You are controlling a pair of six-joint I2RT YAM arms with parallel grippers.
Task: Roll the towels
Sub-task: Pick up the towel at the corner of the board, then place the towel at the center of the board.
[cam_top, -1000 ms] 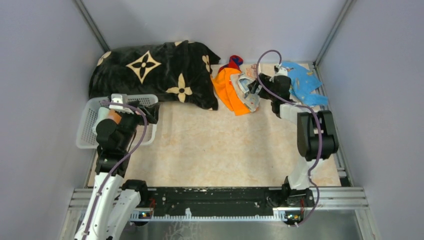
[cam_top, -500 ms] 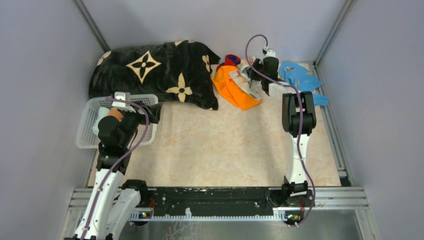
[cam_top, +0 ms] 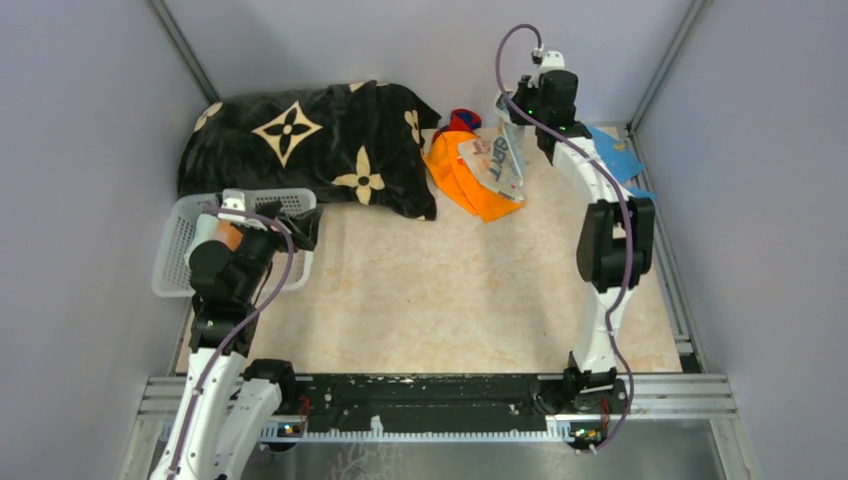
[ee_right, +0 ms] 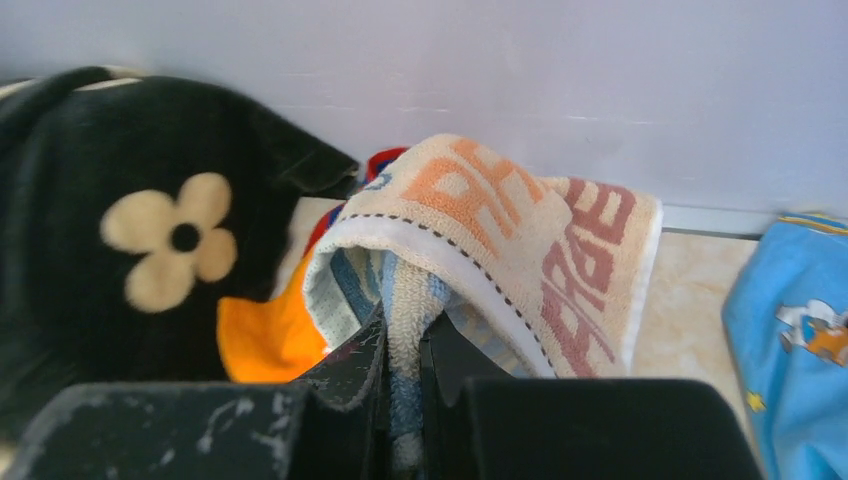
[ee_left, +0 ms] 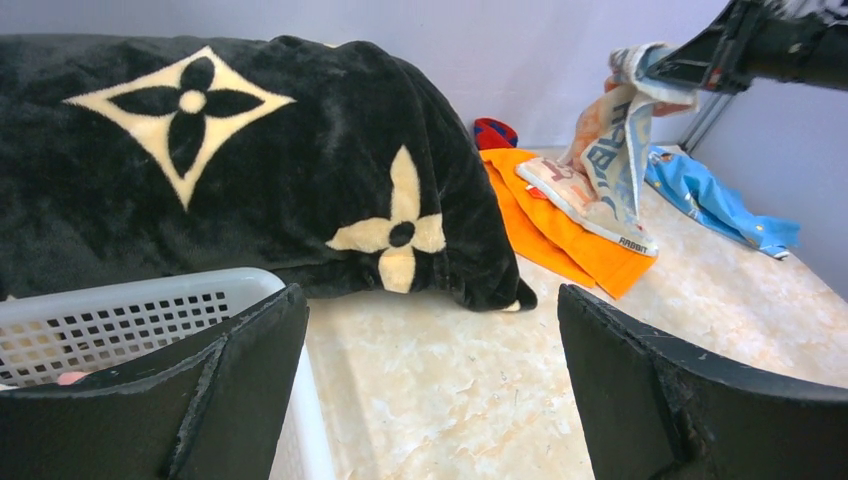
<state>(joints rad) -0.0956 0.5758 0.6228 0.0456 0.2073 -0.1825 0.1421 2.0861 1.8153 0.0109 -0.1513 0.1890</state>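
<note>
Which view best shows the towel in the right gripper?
Left wrist: the lettered towel hangs full-length from the right gripper. Right wrist shows only the pinched fold; top external, a small overhead view.

Lettered beige towel point(cam_top: 497, 160) hangs above crumpled orange towel point(cam_top: 450, 180), seemingly touching it.

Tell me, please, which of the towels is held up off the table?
The beige lettered towel: the right hand pinches its upper edge, its lower end trailing on the orange towel. That one and the blue towel lie ungripped.
</note>
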